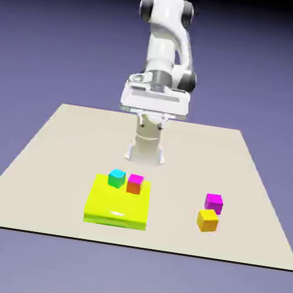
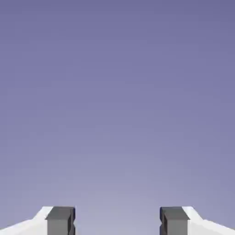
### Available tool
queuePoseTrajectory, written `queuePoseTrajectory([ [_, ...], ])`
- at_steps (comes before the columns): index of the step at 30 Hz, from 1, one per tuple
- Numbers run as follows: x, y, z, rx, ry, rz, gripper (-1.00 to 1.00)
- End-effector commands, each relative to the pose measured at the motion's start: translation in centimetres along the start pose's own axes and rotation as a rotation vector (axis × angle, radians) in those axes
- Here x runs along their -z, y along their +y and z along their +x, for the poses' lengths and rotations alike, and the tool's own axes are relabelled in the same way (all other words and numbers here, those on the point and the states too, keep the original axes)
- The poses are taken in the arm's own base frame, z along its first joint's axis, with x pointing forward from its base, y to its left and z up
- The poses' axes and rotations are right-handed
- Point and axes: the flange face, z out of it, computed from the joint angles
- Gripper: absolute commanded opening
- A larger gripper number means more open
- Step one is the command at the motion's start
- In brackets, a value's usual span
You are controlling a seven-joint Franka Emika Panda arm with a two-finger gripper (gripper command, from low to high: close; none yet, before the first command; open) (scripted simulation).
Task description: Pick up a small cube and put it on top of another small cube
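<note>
Four small cubes sit on your beige table (image 1: pixel 55 155), and the gripper (image 2: pixel 117 222) is high above them, holding nothing.

Your small plain cube with a yellow top and orange-yellow sides (image 1: pixel 207 220) rests flat near the exterior view's right, one corner turned toward the camera; being a cube, it has no long axis. Just behind it, nearly touching, is an all-magenta cube (image 1: pixel 214 202). A cyan cube (image 1: pixel 116 178) and a cube with magenta top and orange side (image 1: pixel 135 184) stand side by side on a flat yellow slab (image 1: pixel 118 206). You see the white arm (image 1: pixel 165 46) folded upright over its base, hand raised, well apart from the yellow cube. In the hand view the grey fingertips (image 2: pixel 60 221) stand spread, only backdrop between them.
</note>
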Motion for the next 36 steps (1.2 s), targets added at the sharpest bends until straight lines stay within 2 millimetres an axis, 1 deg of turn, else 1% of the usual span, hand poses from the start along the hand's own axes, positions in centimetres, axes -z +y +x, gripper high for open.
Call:
queuePoseTrajectory([
  [1, -1.1, -0.6, -0.4, 0.008, -0.033, -0.029, 0.00],
  [5, -5.4, -2.9, -2.2, 0.040, -0.164, -0.148, 0.00],
  [9, -9.7, -4.8, -4.9, 0.069, -0.291, -0.265, 0.00],
  [15, -15.6, -7.1, -9.8, 0.108, -0.476, -0.438, 0.00],
  [20, -19.7, -8.5, -14.6, 0.138, -0.622, -0.575, 0.00],
  [26, -23.3, -9.8, -20.4, 0.170, -0.788, -0.730, 0.00],
  [33, -26.0, -11.0, -26.5, 0.202, -0.970, -0.893, 0.00],
  [35, -26.1, -11.1, -26.7, 0.203, -0.975, -0.897, 0.00],
  [36, -27.0, -9.7, -27.9, 0.202, -0.974, -0.898, 0.00],
])
